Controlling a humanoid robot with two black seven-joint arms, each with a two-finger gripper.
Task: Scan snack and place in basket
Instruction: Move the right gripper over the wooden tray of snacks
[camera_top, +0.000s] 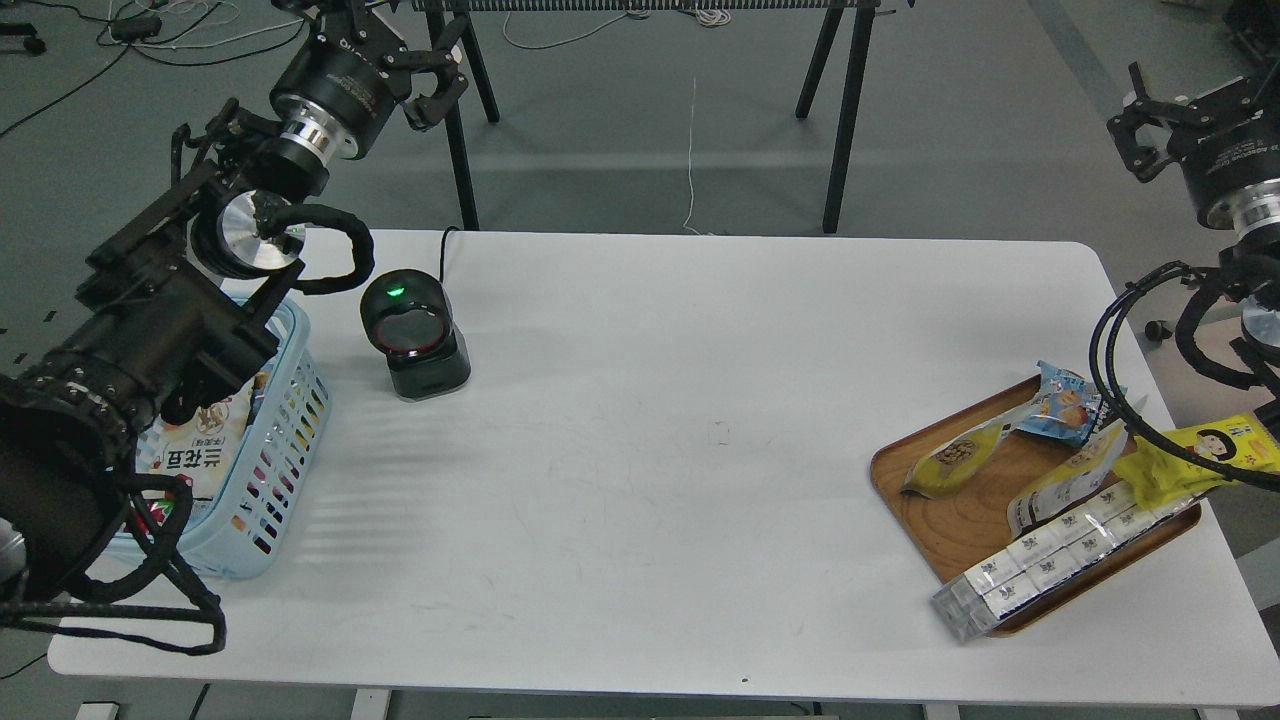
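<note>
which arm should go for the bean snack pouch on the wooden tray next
Probably the right. Its gripper hangs open and empty near the tray where the bean pouch lies. The left gripper is raised across the table, by the basket and scanner.

The tabletop (640, 400) is matt white, smooth with faint scuffs. The basket (285, 450) is light-blue plastic with a dull sheen. The tray (960, 520) shows brown wood grain. The snack (955, 458) pouch looks like glossy crinkled film, and the scanner (415, 335) is shiny black plastic
</note>
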